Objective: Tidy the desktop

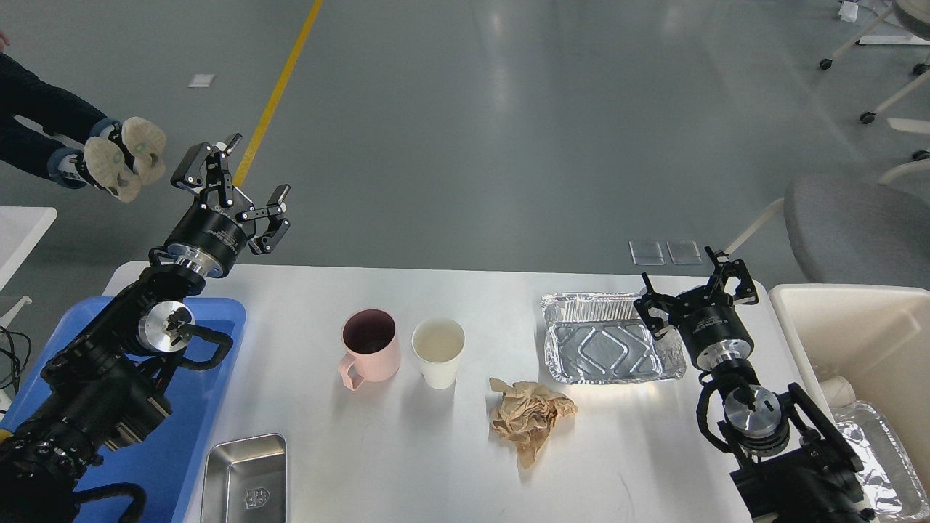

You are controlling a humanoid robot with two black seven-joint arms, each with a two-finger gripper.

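pink mug [370, 353], white paper cup [439, 352], crumpled brown paper [529, 418], foil tray [612, 338]

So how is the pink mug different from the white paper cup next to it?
The pink mug has a handle and a dark inside; the white paper cup has no handle and a pale inside. The mug has straighter sides, while the cup tapers downward. Both stand upright on the desktop, side by side, with open tops.

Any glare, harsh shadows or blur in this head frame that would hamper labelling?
Head view: sharp overall, no motion blur on either gripper; bright glare patch on the desktop just below the foil tray, whose crinkled walls throw specular highlights; soft streaks of ceiling-light reflection on the grey floor; shadows under the pink mug and paper cup are faint and diffuse.
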